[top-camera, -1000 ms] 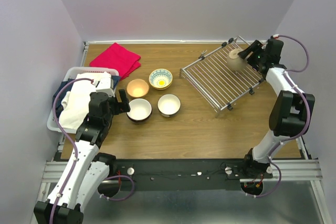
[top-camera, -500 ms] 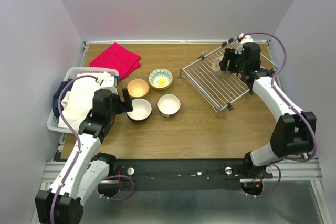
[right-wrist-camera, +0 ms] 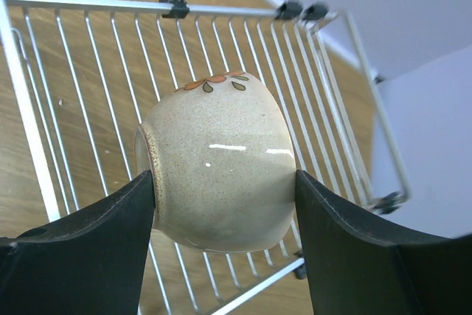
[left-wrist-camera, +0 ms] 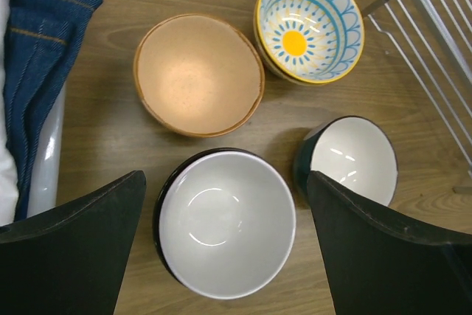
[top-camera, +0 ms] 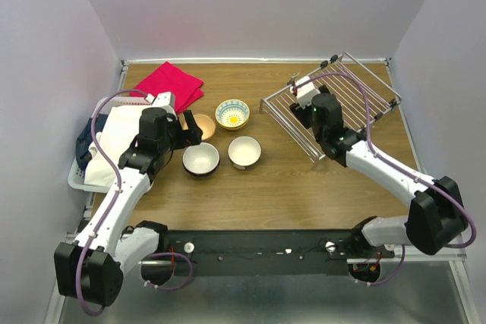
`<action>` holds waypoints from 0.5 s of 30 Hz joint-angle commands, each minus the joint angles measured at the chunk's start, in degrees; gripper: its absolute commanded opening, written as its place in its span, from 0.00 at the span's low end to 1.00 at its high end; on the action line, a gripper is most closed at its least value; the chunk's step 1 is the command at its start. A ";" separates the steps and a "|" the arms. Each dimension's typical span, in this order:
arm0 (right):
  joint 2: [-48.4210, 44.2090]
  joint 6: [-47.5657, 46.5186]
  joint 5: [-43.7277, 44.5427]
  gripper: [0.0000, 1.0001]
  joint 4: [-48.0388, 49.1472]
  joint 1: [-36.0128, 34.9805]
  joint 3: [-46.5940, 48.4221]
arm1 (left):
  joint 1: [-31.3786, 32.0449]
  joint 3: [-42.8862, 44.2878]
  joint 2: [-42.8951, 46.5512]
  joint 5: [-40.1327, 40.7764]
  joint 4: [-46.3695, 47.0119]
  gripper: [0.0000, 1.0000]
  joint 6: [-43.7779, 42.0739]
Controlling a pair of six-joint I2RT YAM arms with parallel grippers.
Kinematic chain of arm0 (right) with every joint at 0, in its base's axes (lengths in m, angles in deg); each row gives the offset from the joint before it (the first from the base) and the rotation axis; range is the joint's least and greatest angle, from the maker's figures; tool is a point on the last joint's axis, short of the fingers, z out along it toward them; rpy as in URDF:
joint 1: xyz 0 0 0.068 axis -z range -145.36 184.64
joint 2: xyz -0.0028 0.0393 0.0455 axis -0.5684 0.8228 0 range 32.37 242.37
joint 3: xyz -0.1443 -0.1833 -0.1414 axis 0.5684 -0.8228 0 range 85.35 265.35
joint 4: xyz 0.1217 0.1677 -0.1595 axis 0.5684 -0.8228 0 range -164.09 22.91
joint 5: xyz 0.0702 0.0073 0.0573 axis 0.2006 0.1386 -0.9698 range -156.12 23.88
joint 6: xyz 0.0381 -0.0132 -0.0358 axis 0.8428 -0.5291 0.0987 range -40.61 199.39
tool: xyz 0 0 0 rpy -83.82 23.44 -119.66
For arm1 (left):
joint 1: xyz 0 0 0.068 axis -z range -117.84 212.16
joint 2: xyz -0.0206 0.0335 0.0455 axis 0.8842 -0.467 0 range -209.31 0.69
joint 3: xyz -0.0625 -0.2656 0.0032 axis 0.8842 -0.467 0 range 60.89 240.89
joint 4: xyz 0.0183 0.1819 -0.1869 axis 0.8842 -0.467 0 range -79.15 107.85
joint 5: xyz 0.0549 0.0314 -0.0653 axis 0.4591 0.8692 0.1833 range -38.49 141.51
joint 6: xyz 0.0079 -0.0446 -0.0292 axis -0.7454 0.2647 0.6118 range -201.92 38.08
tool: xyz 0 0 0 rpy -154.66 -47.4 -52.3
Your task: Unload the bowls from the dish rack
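Note:
Above the near-left part of the silver wire dish rack point(top-camera: 364, 92) my right gripper point(top-camera: 302, 100) is shut on a speckled cream bowl point(right-wrist-camera: 221, 175). The bowl lies on its side between the pads and has a leaf pattern at its rim. The rack's bars point(right-wrist-camera: 26, 108) lie beneath it with no other bowl on them. Four bowls stand upright on the table: a tan one point(left-wrist-camera: 198, 74), a floral one point(left-wrist-camera: 310, 25), a white one with a black outside point(left-wrist-camera: 225, 232) and a white one with a teal outside point(left-wrist-camera: 352, 160). My left gripper point(left-wrist-camera: 225, 182) hangs open and empty above them.
A red cloth point(top-camera: 167, 85) lies at the back left. A white plastic basket point(top-camera: 76, 180) with a white cloth and blue jeans point(left-wrist-camera: 37, 49) stands at the left edge. The rack's corner point(left-wrist-camera: 435, 27) is just right of the floral bowl.
My right arm has carried the cream bowl from the rack's far right corner leftward over the rack. My left arm has moved back from the white bowl toward the tan one, still open.

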 commanded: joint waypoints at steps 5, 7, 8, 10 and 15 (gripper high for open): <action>-4.77 -26.57 15.13 0.22 26.53 -12.04 -7.13 | 0.47 9.02 -7.65 -7.86 -1.38 0.99 3.39; -4.24 -32.53 16.88 0.22 29.80 -15.80 -9.40 | 0.47 11.74 -9.24 -8.92 -2.26 0.99 3.65; -3.89 -34.75 17.59 0.22 33.65 -17.05 -10.29 | 0.47 12.71 -10.81 -10.05 -3.22 0.99 4.26; -2.66 -40.36 19.08 0.22 38.41 -20.47 -12.13 | 0.56 15.86 -12.40 -11.38 -4.28 0.99 4.88; 0.06 -47.32 20.23 0.22 48.61 -26.02 -16.01 | 1.17 22.64 -18.11 -16.82 -7.36 0.99 7.25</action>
